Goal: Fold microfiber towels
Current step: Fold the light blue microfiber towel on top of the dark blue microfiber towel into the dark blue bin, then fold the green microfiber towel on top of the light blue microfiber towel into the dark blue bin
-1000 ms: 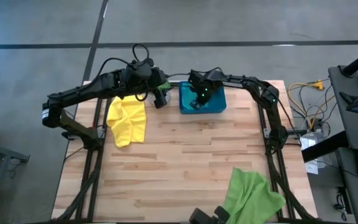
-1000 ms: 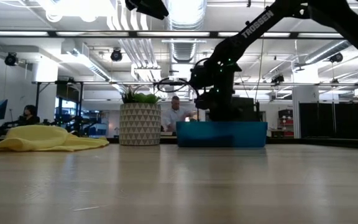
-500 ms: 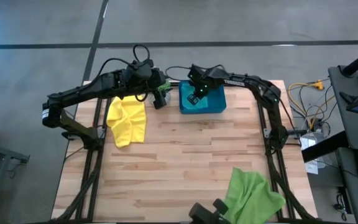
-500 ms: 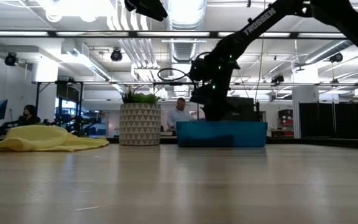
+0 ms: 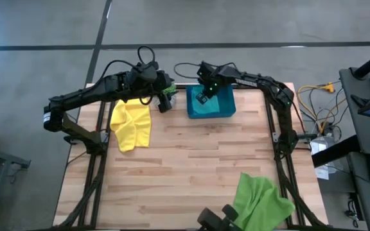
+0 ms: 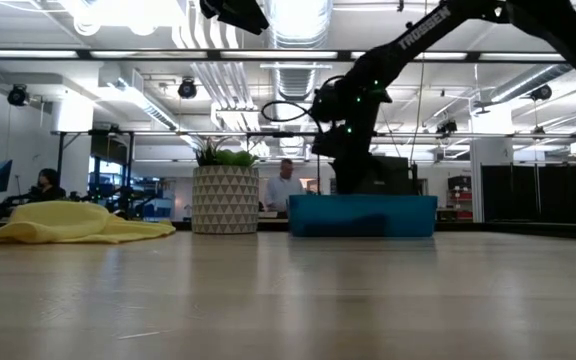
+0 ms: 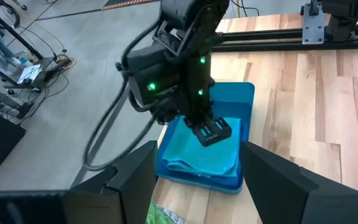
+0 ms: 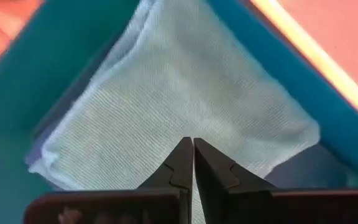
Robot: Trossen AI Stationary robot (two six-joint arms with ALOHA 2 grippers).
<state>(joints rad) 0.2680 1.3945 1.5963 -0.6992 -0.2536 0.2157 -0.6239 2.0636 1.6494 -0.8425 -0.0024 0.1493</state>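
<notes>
Right gripper (image 5: pixel 203 97) has shifted toward the tray's (image 5: pixel 227 113) far-left corner — wrist swung round. Tray nudged slightly right. Person (image 6: pixel 285 187) in background has moved a little.

Bright, even overhead light; ceiling lamps (image 6: pixel 298 18) glare, tabletop foreground blurred.

Wooden slatted table (image 5: pixel 191 160), teal-blue plastic tray (image 5: pixel 227 110) at its far edge, patterned planter (image 6: pixel 225 199), person (image 6: pixel 284 186) beyond
</notes>
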